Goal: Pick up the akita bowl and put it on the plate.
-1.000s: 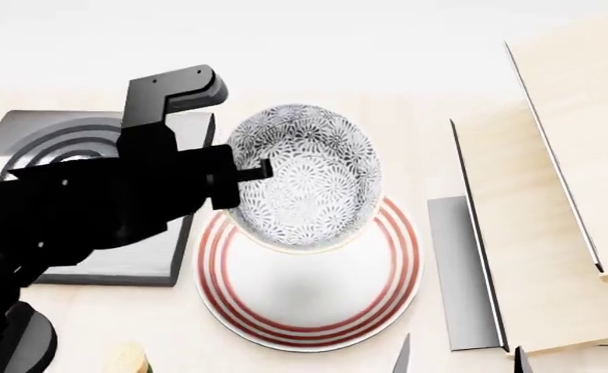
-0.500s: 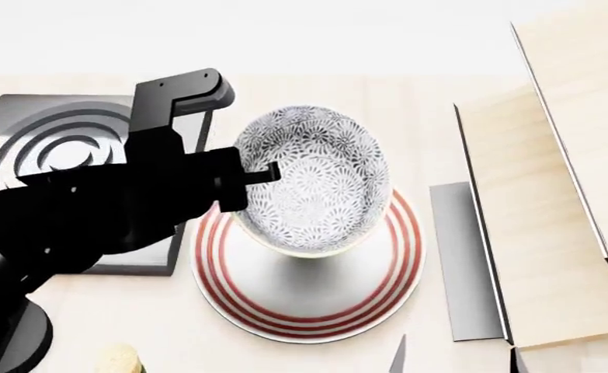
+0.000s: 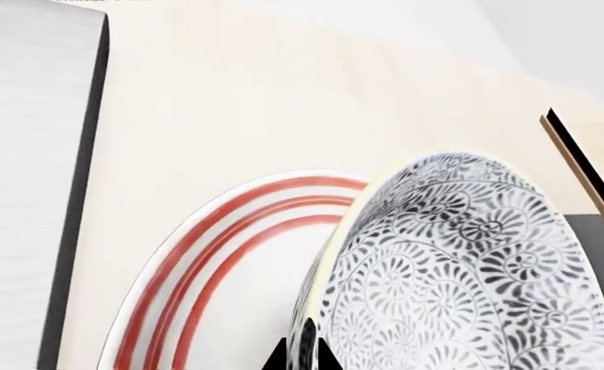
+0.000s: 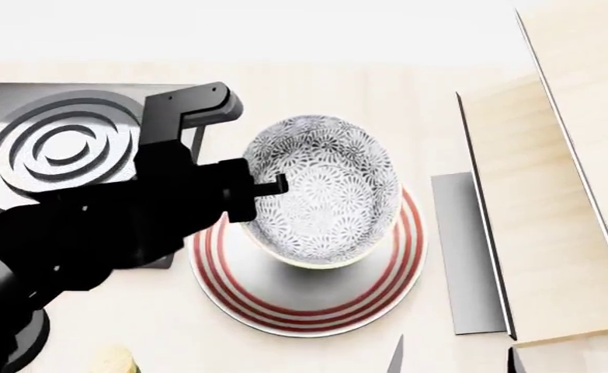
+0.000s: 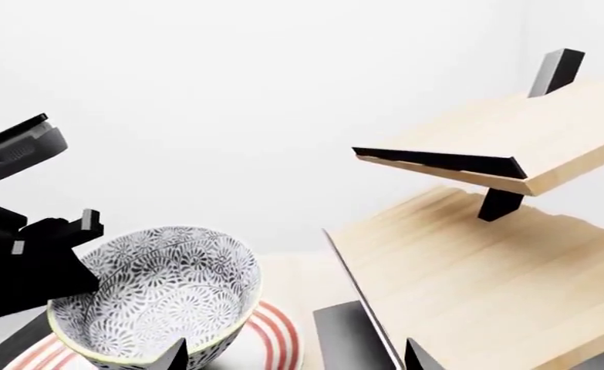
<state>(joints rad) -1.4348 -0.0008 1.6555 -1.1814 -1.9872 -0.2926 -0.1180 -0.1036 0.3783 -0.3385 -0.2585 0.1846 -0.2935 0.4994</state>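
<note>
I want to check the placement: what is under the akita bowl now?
The plate lies under the akita bowl, its red rings showing around it. The bowl covers the plate's middle, so contact cannot be seen.

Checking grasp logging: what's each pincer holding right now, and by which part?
The left pincer holds the akita bowl by its rim, on the side nearest the burner, tilted over the plate. The right pincer is open and holds nothing.

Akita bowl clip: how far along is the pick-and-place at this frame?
Done: the deep white ceramic bowl with dark grey-blue floral pattern is picked up, gripped at its rim by the left gripper. In hand: it hangs tilted over the flat white plate with red rings; whether it touches is unclear. Left: settle it flat on the plate, release, withdraw.
</note>
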